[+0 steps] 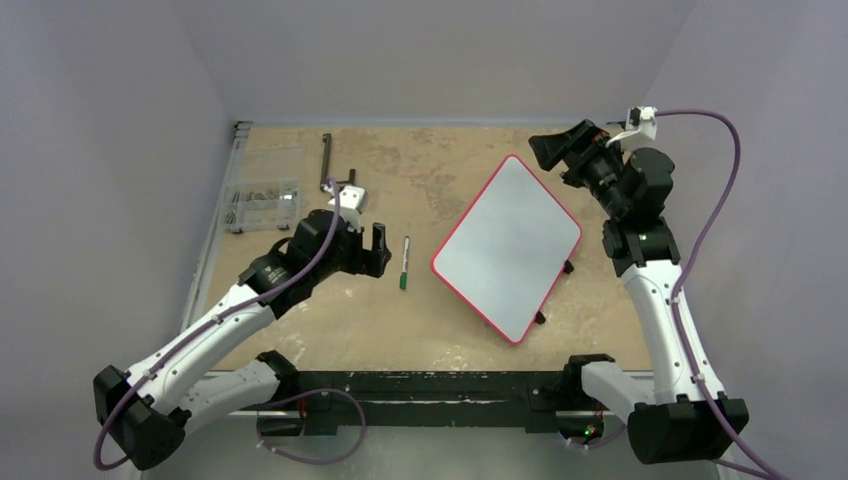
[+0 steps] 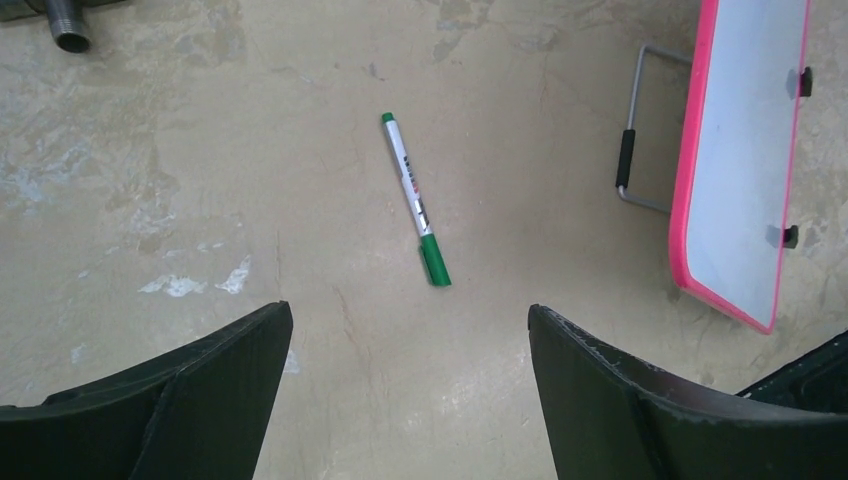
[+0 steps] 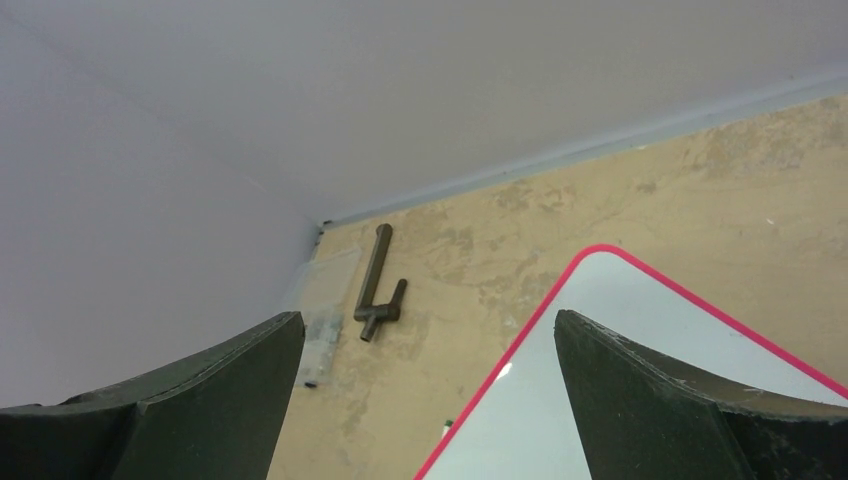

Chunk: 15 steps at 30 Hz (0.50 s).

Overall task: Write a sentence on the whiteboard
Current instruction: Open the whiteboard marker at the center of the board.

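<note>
Tan tabletop (image 1: 400, 330) between grey walls, with a red-rimmed board (image 1: 508, 245), a green marker (image 1: 404, 262) and two black claws.
Top view: the board sits right of centre, turned diagonally, its long axis running from far right to near left and its face plain white. The marker lies between it and the left claw (image 1: 362, 245), pointing roughly far to near, cap end toward the arms. The right claw (image 1: 548, 150) hangs by the board's far corner. Left wrist view: the left claw is spread wide and empty, and the marker's barrel print is too small to read. Right wrist view: the right claw is spread wide and empty above the board's rounded corner.
</note>
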{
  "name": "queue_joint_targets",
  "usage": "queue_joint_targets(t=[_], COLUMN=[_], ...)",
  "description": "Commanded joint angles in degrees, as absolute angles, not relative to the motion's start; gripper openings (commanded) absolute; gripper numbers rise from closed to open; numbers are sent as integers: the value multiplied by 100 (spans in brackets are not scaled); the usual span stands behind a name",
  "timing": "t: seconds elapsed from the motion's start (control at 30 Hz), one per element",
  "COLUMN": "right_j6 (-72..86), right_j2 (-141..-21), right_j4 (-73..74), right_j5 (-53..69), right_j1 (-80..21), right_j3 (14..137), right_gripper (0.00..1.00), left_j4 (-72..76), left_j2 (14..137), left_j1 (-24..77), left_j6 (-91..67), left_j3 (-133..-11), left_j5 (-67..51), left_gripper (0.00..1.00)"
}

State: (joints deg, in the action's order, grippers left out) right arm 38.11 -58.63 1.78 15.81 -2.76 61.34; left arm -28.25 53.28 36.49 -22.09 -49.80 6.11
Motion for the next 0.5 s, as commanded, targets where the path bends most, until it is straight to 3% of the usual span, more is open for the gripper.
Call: queue_joint_targets(t=[0.0,0.47], right_j6=[3439,3024], right_j2=[-5945,-6016], right_j4=[1242,2155], right_j5=[1241,413], right_j1=[-455,-1306], right_j3=[6832,7145], right_gripper=[99,99], left_j4=[-2283,-1616], left_j2=[5721,7716], left_j1=[4130,4879], left_j6=[-2406,-2736], left_j3=[-4886,-4798], left_j5=[1344,2048], left_gripper=[88,69])
